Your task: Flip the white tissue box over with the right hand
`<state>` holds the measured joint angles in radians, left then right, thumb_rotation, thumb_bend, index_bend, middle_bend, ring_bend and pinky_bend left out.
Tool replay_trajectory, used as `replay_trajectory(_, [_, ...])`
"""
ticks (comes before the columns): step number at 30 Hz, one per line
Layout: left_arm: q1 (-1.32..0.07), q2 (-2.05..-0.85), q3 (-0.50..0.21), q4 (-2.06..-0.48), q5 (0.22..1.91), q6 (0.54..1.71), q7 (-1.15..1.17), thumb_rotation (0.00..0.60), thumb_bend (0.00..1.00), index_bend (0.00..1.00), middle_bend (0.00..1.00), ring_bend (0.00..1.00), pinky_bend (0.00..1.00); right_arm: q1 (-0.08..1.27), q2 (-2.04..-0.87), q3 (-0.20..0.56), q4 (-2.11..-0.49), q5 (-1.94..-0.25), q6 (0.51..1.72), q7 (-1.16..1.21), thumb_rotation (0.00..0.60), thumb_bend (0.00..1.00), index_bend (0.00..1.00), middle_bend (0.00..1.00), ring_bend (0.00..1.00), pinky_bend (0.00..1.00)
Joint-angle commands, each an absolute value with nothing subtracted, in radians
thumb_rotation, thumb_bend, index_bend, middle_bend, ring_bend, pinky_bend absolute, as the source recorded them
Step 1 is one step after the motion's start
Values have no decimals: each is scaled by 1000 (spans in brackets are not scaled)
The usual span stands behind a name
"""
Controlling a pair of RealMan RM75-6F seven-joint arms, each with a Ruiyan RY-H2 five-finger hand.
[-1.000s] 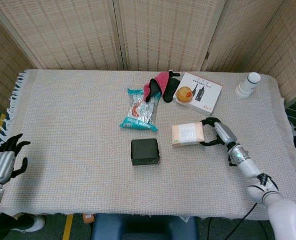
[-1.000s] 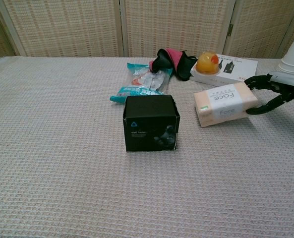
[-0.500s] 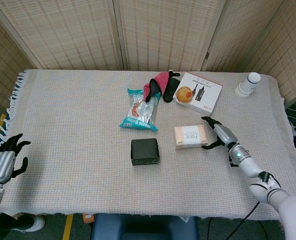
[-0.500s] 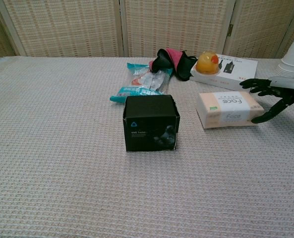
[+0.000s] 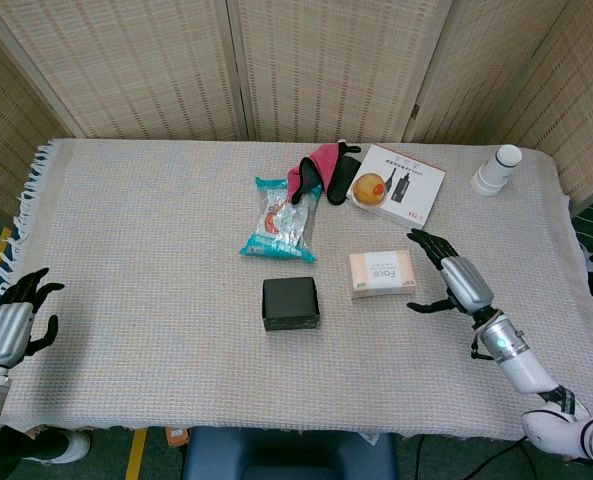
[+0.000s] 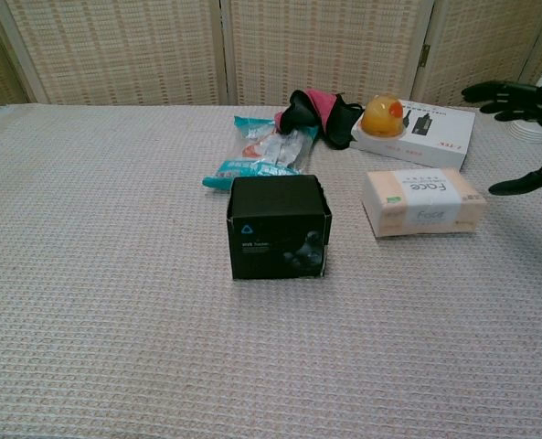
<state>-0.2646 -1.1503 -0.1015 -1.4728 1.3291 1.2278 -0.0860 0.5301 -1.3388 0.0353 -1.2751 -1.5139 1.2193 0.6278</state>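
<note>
Head view: white tissue box (image 5: 382, 274) lies flat on the table (image 5: 156, 250). Right hand (image 5: 454, 281), at its 3 o'clock, is released, fingers spread, apart from it. Left hand (image 5: 4, 325) hangs empty, fingers apart

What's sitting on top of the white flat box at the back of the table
An orange ball-like object sits on the white flat box, at its left end. The part of the lid underneath it is hidden.

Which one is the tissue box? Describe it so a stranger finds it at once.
On the cloth-covered table, look right of centre, just right of the black box and in front of the flat white carton bearing an orange cup. The tissue box lies flat there: pale peach and white, printed "Face".
</note>
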Motion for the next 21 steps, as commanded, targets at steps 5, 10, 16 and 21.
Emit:
replay_trajectory(5, [-267, -1156, -96, -1477, 1333, 1226, -68, 600, 554, 225, 0, 0, 116, 288, -1220, -45, -1591, -1582, 1481, 148, 600, 46, 0, 0, 0, 0])
replay_trajectory(10, [-267, -1156, -95, -1477, 1334, 1224, -71, 600, 554, 224, 0, 0, 116, 227, -1251, -57, -1458, -1516, 1474, 57, 600, 74, 3, 0, 0, 0])
replay_trajectory(16, [-268, -1159, -94, -1474, 1336, 1225, -69, 600, 554, 224, 0, 0, 116, 190, -1277, -43, -1265, -1418, 1402, 67, 600, 87, 22, 0, 0, 0])
replay_trajectory(21, [-271, -1165, -92, -1471, 1329, 1216, -56, 600, 554, 224, 0, 0, 116, 183, -1287, -30, -1191, -1404, 1365, 97, 600, 101, 32, 0, 0, 0])
